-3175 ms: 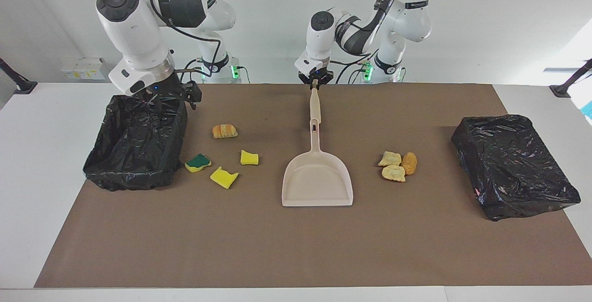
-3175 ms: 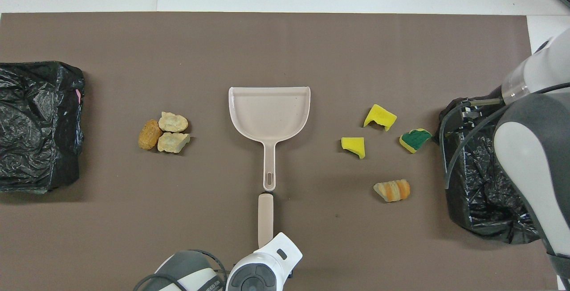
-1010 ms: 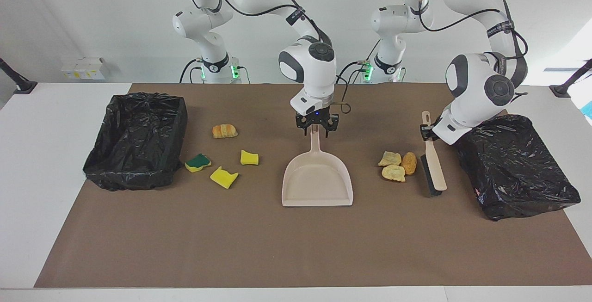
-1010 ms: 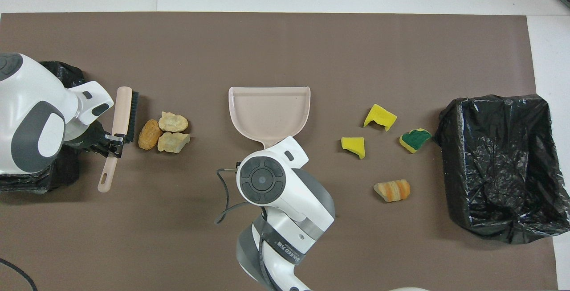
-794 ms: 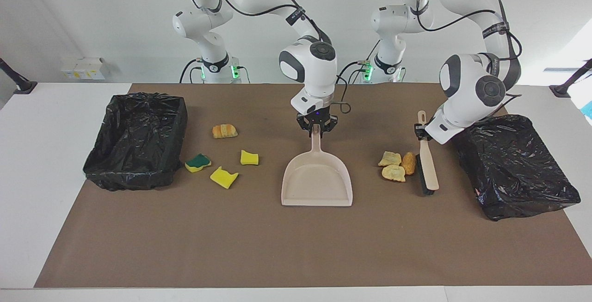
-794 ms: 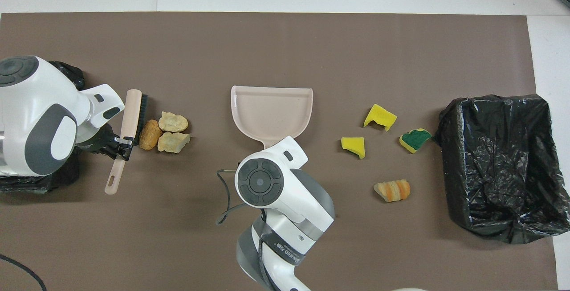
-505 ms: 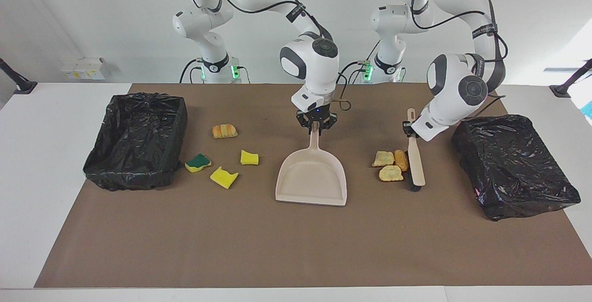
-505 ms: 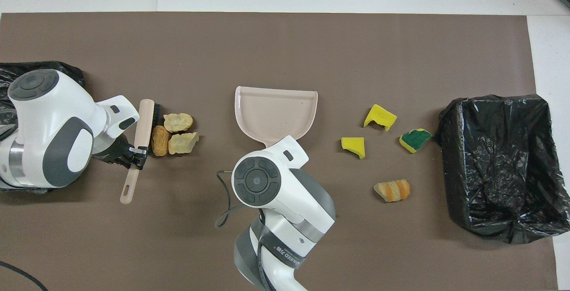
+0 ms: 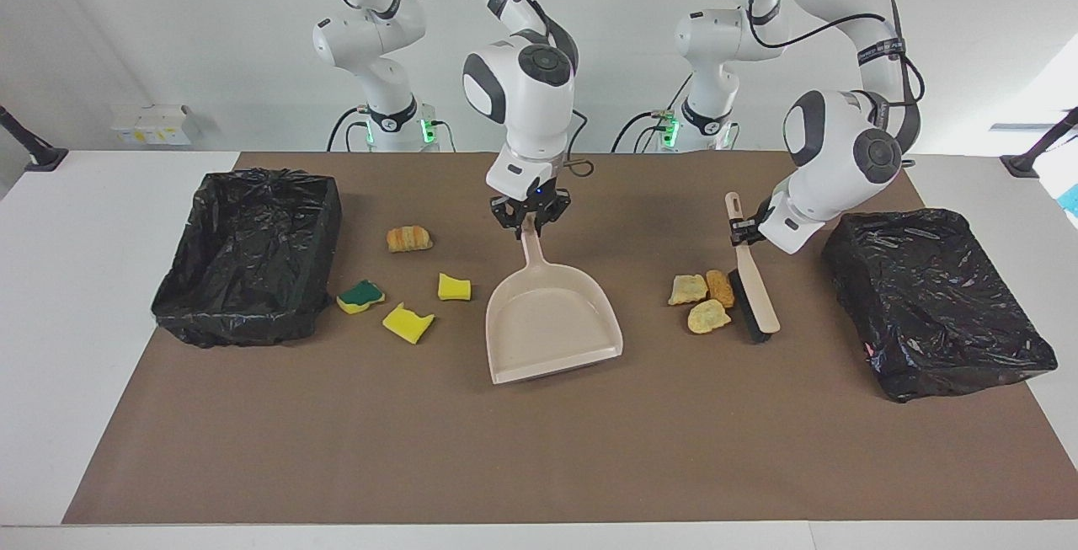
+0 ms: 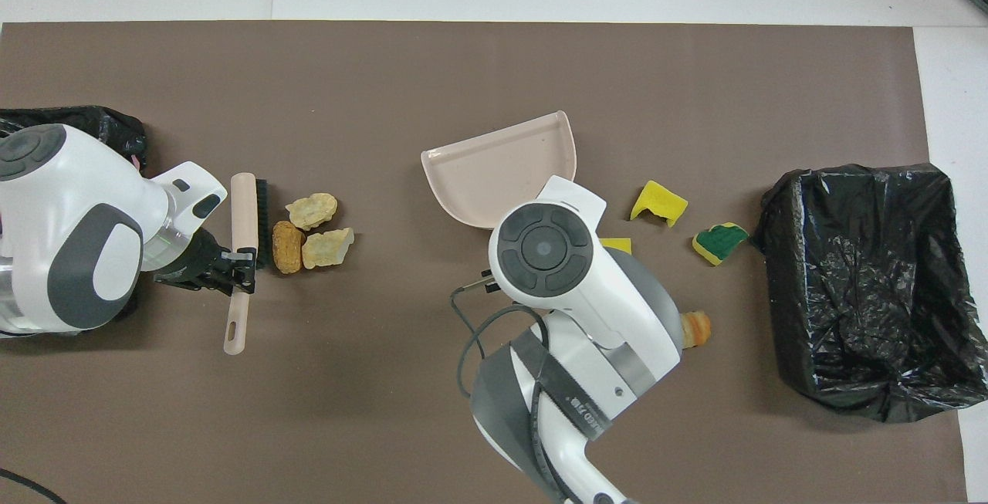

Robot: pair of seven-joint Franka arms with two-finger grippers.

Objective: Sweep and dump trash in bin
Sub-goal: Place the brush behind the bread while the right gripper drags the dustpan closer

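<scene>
The right end effector (image 9: pixel 530 221) is clamped on the handle of the dustpan (image 9: pixel 552 323), whose pan sits slanted near the middle of the brown mat (image 9: pixel 539 449) on the desk (image 9: pixel 50 323). The left end effector (image 9: pixel 741 230) grips the brush (image 9: pixel 752 287) by its handle, bristles down just beside three bread pieces (image 9: pixel 701 299), probably touching the nearest one. Toward the right arm's end lie three sponge pieces (image 9: pixel 408 304) and a pastry chunk (image 9: pixel 409 238), between the dustpan and the open bin (image 9: pixel 253 247). A second black bag-covered bin (image 9: pixel 935 301) sits at the left arm's end.
</scene>
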